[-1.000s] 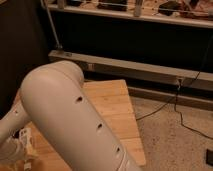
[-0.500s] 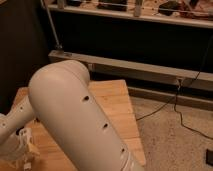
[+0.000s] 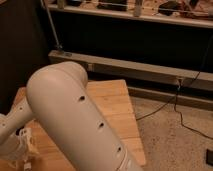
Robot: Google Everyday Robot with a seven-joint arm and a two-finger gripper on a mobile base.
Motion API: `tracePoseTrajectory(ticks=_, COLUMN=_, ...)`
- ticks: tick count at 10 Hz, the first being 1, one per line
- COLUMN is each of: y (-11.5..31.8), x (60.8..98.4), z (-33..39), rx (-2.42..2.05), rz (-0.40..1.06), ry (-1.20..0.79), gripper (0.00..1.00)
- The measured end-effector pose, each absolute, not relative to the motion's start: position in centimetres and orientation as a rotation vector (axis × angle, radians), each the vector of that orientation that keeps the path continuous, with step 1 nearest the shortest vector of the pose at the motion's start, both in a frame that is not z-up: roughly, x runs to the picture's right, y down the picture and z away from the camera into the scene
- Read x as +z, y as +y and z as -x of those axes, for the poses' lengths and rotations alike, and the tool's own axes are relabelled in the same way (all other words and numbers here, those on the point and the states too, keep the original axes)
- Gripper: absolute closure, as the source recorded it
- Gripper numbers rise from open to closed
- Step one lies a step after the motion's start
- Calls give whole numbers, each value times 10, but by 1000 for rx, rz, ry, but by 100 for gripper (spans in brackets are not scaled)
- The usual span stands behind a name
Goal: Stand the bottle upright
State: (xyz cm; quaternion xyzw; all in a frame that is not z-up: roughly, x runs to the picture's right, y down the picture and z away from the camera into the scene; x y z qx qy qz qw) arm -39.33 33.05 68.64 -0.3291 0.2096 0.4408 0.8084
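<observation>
Bottle not in view, either hidden behind the arm's bulky white link (image 3: 75, 117) or outside the frame, so no progress can be confirmed; judged as not yet grasped, with the whole righting step left. Claw (image 3: 24, 146) sits low at the near left corner of the wooden bench (image 3: 112, 100), set wide, nothing visibly held in it. The arm link blocks most of the bench top; a metal rail (image 3: 130, 67) runs behind, and a black cable (image 3: 170, 102) lies on the speckled floor (image 3: 175, 142), reaching the bench's right edge.

Wooden table (image 3: 114, 100); black cable (image 3: 159, 109) on speckled floor (image 3: 175, 147); grey rail (image 3: 150, 70) behind.
</observation>
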Motion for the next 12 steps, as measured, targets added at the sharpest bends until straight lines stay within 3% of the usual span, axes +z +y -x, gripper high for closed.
tracePoseTrajectory(ticks=12, y=351, x=690, z=405, rx=910, rz=711, ry=469, gripper=35)
